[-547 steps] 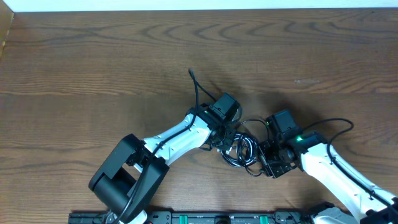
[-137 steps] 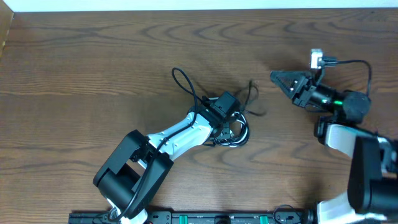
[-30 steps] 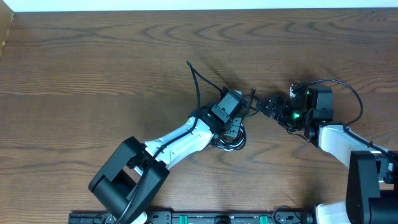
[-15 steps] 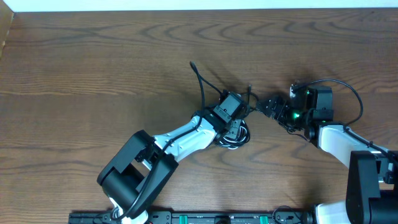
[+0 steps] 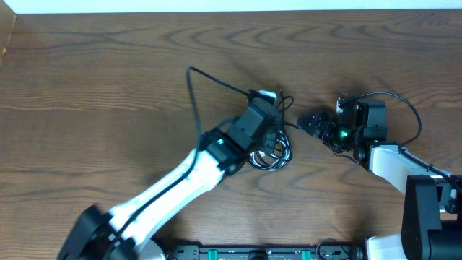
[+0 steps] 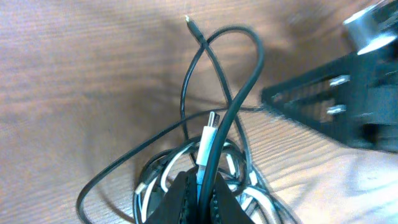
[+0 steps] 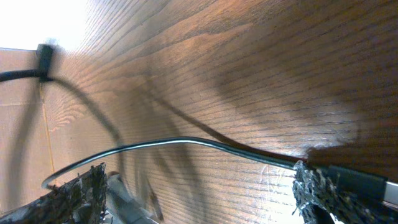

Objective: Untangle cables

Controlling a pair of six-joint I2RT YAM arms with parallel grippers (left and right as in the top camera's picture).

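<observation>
The cables lie as a tangled bundle of thin black and white loops at the table's middle. My left gripper hangs over its upper edge. In the left wrist view it is shut on a black cable, with the white cable's plug pinched beside it. The left arm's own black wire arches up and left. My right gripper stands open just right of the bundle. A black cable runs across above its spread fingers.
Thick black wires loop from the right arm. The right arm's open fingers reach close to the lifted loop in the left wrist view. The table's far edge runs along the top.
My left gripper has shut on the black cable and risen, drawing a strand up. The left arm has stretched out. The right gripper has moved and opened wider.
</observation>
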